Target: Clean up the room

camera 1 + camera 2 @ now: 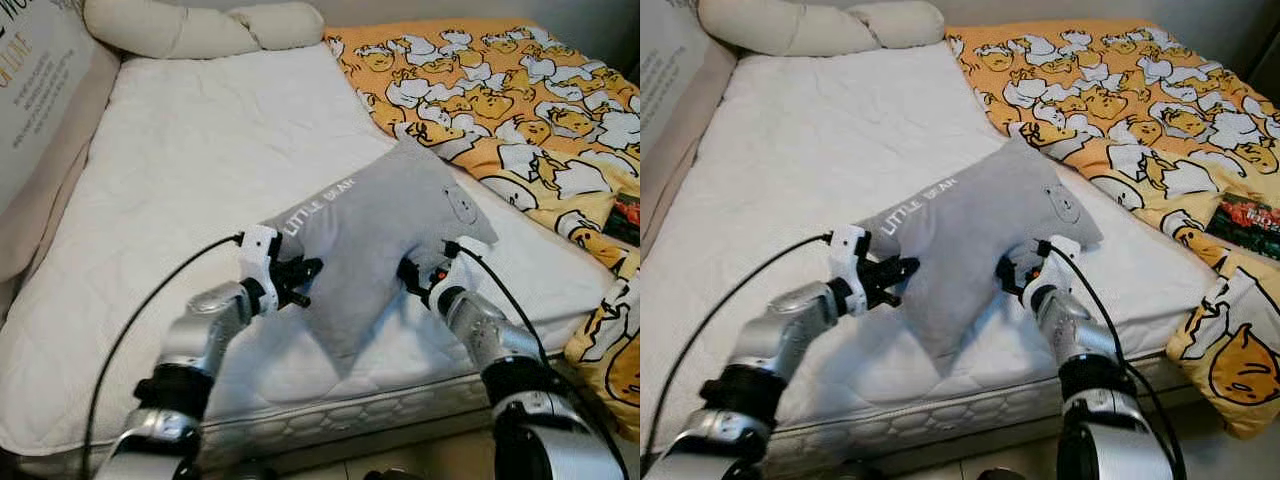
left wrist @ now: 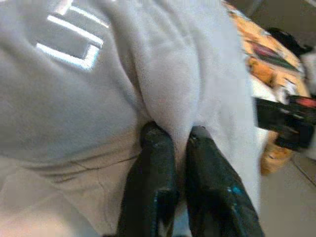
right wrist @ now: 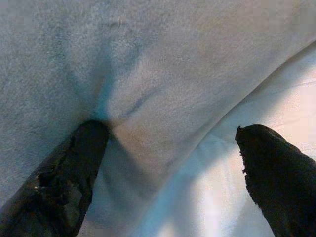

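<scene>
A grey pillow [image 1: 385, 215] printed "LITTLE BEAR" lies tilted near the front edge of the white mattress [image 1: 190, 150]. My left gripper [image 1: 303, 279] is at the pillow's left edge. In the left wrist view it [image 2: 177, 132] is shut on a pinched fold of the grey pillow fabric [image 2: 163, 74]. My right gripper [image 1: 412, 275] is at the pillow's lower right edge. In the right wrist view it [image 3: 170, 131] stands open: one finger [image 3: 79, 158] presses the grey pillow [image 3: 148, 49] and the other sits over the white sheet.
A yellow blanket with a duck pattern [image 1: 500, 90] covers the right side of the bed and hangs over its edge. A dark red packet [image 1: 625, 215] lies on it. A long cream bolster [image 1: 190, 30] lies at the head. A printed panel [image 1: 35, 90] stands along the left.
</scene>
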You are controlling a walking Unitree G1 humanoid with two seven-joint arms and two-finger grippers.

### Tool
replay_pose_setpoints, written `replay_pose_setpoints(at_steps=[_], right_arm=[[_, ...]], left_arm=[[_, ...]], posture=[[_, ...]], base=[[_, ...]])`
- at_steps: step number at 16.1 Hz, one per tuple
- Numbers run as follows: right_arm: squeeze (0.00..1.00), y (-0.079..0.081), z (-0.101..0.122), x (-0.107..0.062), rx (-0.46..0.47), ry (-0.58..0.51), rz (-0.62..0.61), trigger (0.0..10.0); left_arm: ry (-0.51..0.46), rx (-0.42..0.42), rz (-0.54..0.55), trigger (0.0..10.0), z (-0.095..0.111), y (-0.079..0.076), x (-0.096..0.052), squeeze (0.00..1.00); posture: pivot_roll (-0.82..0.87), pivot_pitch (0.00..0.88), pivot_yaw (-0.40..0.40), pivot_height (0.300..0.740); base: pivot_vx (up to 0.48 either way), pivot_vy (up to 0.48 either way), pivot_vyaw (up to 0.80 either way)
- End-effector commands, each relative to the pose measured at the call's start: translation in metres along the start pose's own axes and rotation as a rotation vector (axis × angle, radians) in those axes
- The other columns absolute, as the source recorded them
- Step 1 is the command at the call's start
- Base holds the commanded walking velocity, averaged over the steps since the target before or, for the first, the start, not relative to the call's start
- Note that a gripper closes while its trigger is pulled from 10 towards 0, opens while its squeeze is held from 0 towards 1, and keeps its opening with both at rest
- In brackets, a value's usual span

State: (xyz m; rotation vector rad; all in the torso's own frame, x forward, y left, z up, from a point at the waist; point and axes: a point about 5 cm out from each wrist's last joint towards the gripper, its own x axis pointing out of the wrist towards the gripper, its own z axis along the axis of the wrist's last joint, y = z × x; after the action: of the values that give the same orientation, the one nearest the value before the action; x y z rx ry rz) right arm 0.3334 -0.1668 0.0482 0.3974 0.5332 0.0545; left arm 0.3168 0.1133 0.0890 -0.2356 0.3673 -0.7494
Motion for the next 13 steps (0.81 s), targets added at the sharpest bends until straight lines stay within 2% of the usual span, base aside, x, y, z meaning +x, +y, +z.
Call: replay_pose_setpoints(at_steps=[1, 3, 4, 6, 9, 11, 13], right_arm=[[0.00, 0.006, 0.001, 0.003, -0.017, 0.011, 0.024, 10.0], [0.00, 0.024, 0.007, 0.009, -0.042, 0.009, 0.090, 10.0], [0.00, 0.031, 0.010, 0.010, -0.045, 0.000, 0.118, 10.0], [0.00, 0.056, 0.022, 0.014, -0.066, -0.038, 0.231, 10.0], [0.00, 0.080, 0.035, 0.013, -0.112, -0.083, 0.363, 10.0], [0.00, 0.085, 0.039, 0.011, -0.151, -0.090, 0.426, 10.0], [0.00, 0.069, 0.033, 0.010, -0.182, -0.073, 0.368, 10.0]], left_arm=[[0.008, 0.012, -0.094, 0.0, 0.004, -0.012, 0.001, 0.00], [0.023, 0.025, -0.202, 0.0, 0.007, -0.024, -0.011, 0.00], [0.030, 0.031, -0.223, 0.0, 0.007, -0.027, -0.014, 0.00], [0.047, 0.040, -0.272, 0.0, 0.005, -0.040, -0.022, 0.00], [0.051, 0.005, -0.322, 0.0, 0.005, -0.054, -0.028, 0.00], [0.040, 0.023, -0.416, 0.0, 0.006, -0.072, -0.032, 0.00], [0.052, 0.045, -0.449, 0.0, 0.004, -0.084, -0.028, 0.00]], posture=[[-0.06, 0.052, -0.018, 0.740], [-0.05, 0.053, -0.023, 0.740], [-0.04, 0.053, -0.026, 0.740], [-0.04, 0.054, -0.028, 0.740], [-0.04, 0.058, -0.029, 0.740], [-0.05, 0.063, -0.027, 0.740], [-0.06, 0.067, -0.026, 0.740]], base=[[0.000, 0.000, 0.00], [0.000, 0.000, 0.00], [0.000, 0.000, 0.00], [0.000, 0.000, 0.00], [0.000, 0.000, 0.00], [0.000, 0.000, 0.00], [0.000, 0.000, 0.00]])
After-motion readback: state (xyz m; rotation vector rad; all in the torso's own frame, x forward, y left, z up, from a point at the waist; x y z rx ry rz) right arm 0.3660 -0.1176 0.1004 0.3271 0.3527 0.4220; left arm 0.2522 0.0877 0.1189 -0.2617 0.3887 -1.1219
